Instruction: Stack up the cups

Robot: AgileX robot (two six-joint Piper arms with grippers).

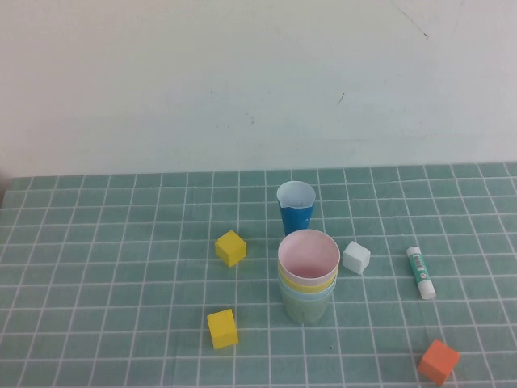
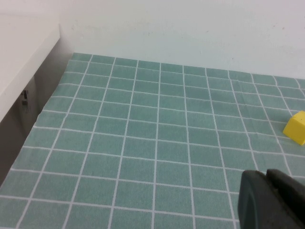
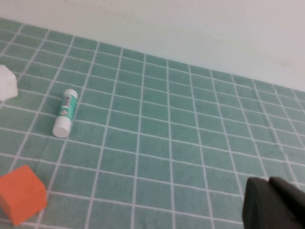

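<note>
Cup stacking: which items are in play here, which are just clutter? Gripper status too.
In play:
stack of cups, pink on top, then yellow, light blue, pale green
left gripper, shut, away from the stack
right gripper, shut, empty

Clutter:
dark blue cup
two yellow cubes
white cube
orange cube
glue stick

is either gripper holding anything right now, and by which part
Nothing is held. The left gripper and the right gripper are both shut on nothing, parked over bare mat away from the stacked cups.

Four pastel cups stand nested upright in one stack, pink on top, then yellow, blue, green, near the worktop's middle.
</note>
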